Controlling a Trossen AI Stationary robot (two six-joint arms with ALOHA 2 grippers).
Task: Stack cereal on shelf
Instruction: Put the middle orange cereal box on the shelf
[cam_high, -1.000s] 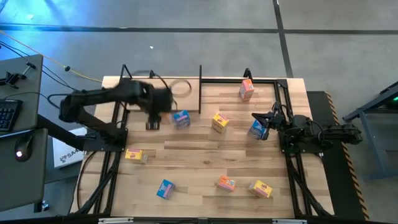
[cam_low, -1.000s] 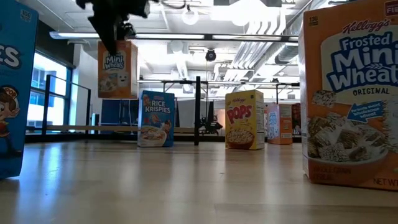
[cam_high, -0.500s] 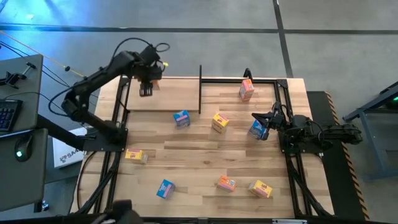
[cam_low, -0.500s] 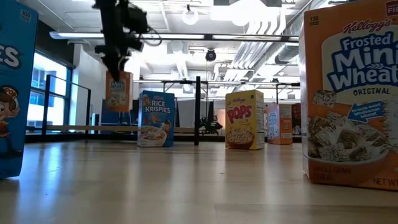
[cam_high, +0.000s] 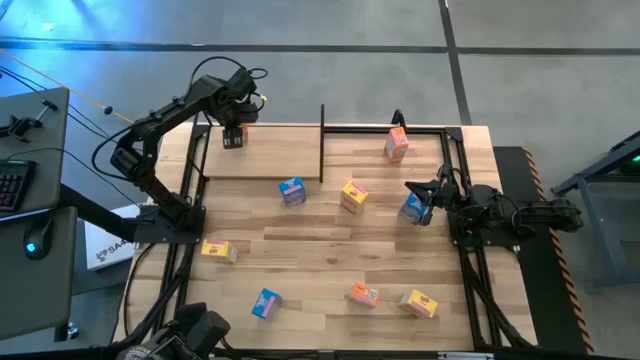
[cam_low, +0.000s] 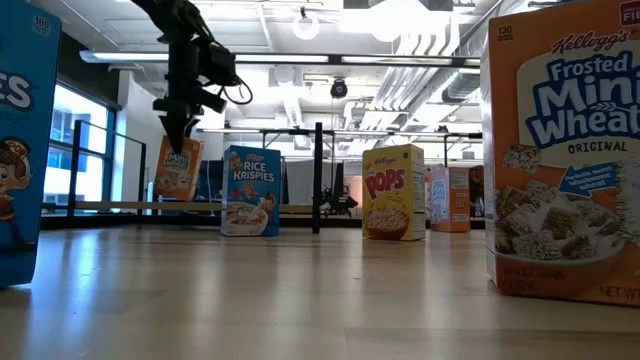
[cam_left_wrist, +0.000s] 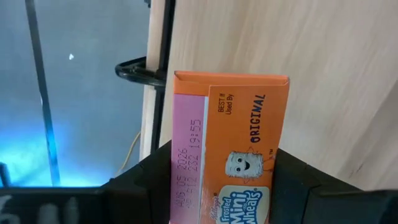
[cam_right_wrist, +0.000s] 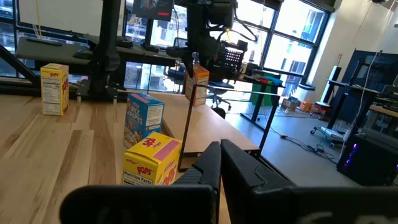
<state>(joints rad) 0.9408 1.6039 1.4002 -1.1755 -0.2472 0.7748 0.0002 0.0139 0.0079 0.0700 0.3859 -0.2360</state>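
Shelf (cam_high: 270, 160): far-left corner of the desk (cam_high: 320, 250).
Held box (cam_high: 234, 137): over the shelf's far-left end.
Other boxes: scattered across the desk.

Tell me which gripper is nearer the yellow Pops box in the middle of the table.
Right. The right gripper rests just past the blue box beside the Pops box; the left gripper is off over the shelf board, holding an orange box.

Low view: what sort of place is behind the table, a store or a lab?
Most likely a lab or open office, not a store: exposed ceiling ducts, tall windows, and in the right wrist view desks with monitors and office chairs.
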